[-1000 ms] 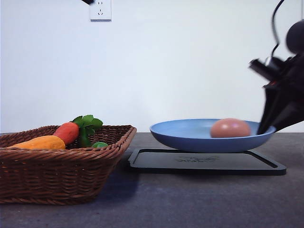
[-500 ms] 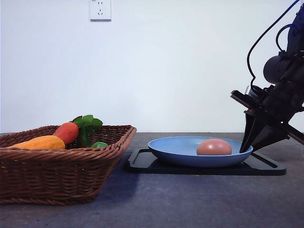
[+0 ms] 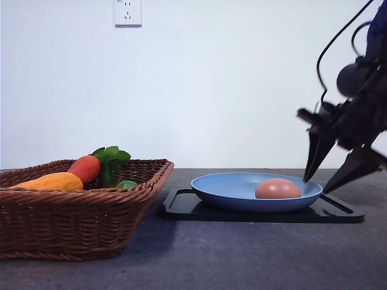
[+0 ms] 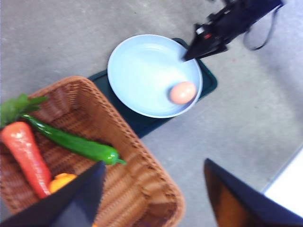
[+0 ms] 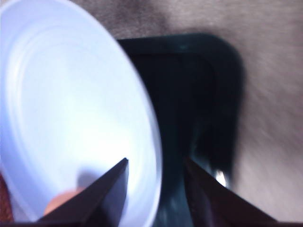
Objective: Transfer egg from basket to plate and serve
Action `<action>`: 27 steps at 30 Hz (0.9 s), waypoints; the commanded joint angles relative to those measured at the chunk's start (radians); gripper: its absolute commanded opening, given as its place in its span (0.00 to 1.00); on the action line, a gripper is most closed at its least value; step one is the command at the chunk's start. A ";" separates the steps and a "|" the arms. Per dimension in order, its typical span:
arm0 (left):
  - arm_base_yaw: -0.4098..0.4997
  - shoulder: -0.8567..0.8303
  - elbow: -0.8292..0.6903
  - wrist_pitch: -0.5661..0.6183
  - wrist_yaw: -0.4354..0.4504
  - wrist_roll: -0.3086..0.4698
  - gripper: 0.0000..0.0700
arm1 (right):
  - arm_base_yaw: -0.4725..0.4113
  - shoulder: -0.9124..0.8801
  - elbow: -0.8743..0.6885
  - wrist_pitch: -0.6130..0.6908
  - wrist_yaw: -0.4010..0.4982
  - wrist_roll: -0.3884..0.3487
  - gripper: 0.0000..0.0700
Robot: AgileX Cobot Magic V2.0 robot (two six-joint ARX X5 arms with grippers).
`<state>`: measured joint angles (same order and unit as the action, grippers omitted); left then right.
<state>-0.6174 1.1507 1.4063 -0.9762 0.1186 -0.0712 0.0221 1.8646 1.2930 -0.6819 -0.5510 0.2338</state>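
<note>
The brownish-pink egg (image 3: 277, 188) lies in the light-blue plate (image 3: 236, 192), toward its right side. The plate rests on a black tray (image 3: 338, 213). My right gripper (image 3: 317, 183) hangs open just above the plate's right rim, one finger over the plate and one outside it, holding nothing. From the right wrist the plate rim (image 5: 152, 123) runs between the spread fingers (image 5: 111, 189). The wicker basket (image 3: 78, 223) stands at the left. My left gripper (image 4: 154, 162) is open high above the basket (image 4: 142, 165), looking down on the egg (image 4: 182, 92) and plate (image 4: 142, 71).
The basket holds an orange-red carrot toy (image 3: 85, 168) with green leaves, a yellow-orange vegetable (image 3: 51, 182) and a long green pepper (image 4: 75, 144). Bare grey tabletop (image 3: 242, 254) lies in front of the tray. A white wall with a socket (image 3: 127, 12) stands behind.
The plate with the egg came down from a lifted position onto the black tray. My right gripper then opened, let go of the rim and rose slightly.
</note>
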 commanded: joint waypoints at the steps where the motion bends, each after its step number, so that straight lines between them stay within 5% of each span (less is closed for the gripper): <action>1: -0.003 0.012 0.025 0.010 -0.040 0.025 0.39 | -0.009 -0.037 0.033 -0.017 0.002 -0.036 0.33; 7: 0.028 0.035 0.025 0.033 -0.128 0.058 0.01 | -0.018 -0.211 0.034 -0.109 0.014 -0.100 0.05; 11: 0.085 0.052 0.009 0.060 -0.128 0.078 0.00 | 0.026 -0.349 0.026 -0.164 0.131 -0.122 0.00; 18: 0.216 0.040 -0.102 0.189 -0.128 0.079 0.00 | 0.185 -0.599 -0.050 -0.134 0.517 -0.123 0.00; 27: 0.256 -0.110 -0.441 0.530 -0.128 0.058 0.00 | 0.343 -0.896 -0.388 0.223 0.735 -0.123 0.00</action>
<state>-0.3579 1.0430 0.9847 -0.4835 -0.0061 -0.0108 0.3552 0.9764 0.9401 -0.5077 0.1719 0.1192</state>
